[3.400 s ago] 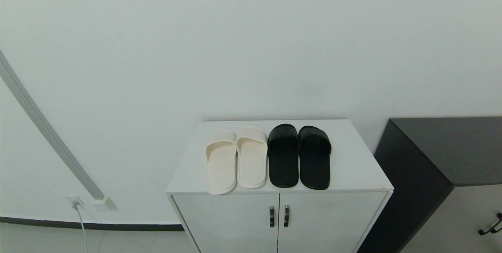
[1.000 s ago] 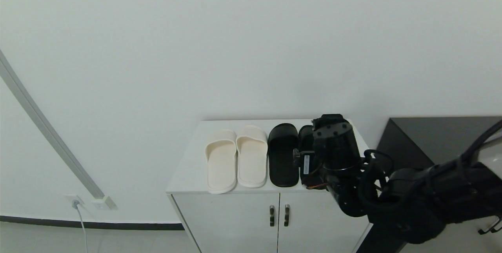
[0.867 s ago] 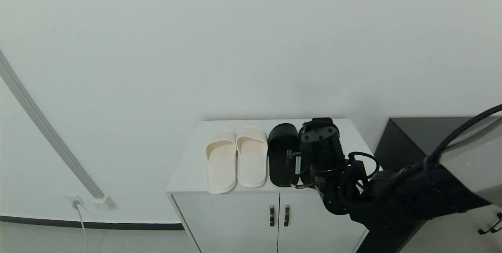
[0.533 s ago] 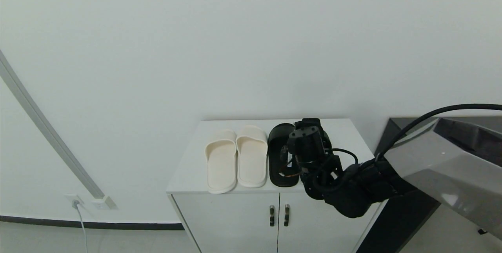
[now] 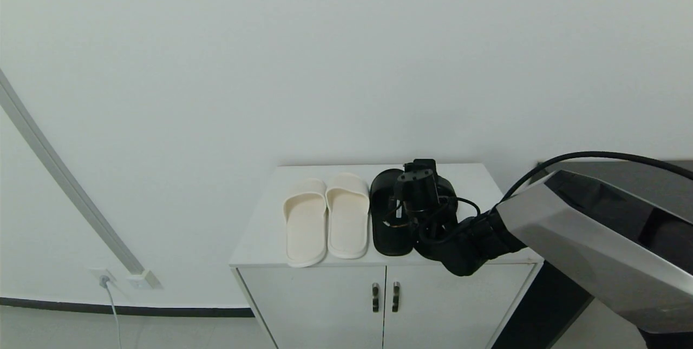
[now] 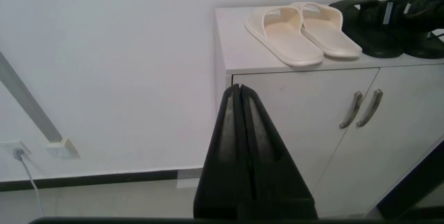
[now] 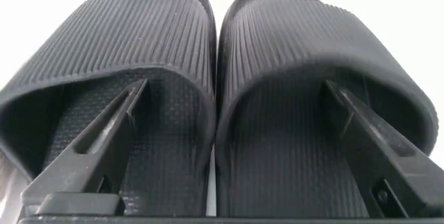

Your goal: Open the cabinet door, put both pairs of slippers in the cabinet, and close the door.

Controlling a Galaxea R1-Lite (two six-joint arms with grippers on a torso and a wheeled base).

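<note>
Holds the right gripper [image 7: 236,84] spread wide, one finger over each of the black slippers [image 7: 149,37]; holds the left gripper [image 6: 240,89] pressed together, cabinet [image 6: 298,99] ahead.

Two black slippers lie side by side, touching along their inner edges. One slipper [image 7: 132,37] and the other slipper [image 7: 312,50] each have a broad strap with fine ribs running lengthwise, and a footbed with a fine woven-looking grain. The right gripper [image 7: 236,89] is low over the pair with its jaws spread wide, one over each footbed, and each tip points into the mouth of a strap. Whether the tips touch the footbeds cannot be told. A white surface [image 7: 31,9] shows beyond the straps and in the thin gap between the slippers.
</note>
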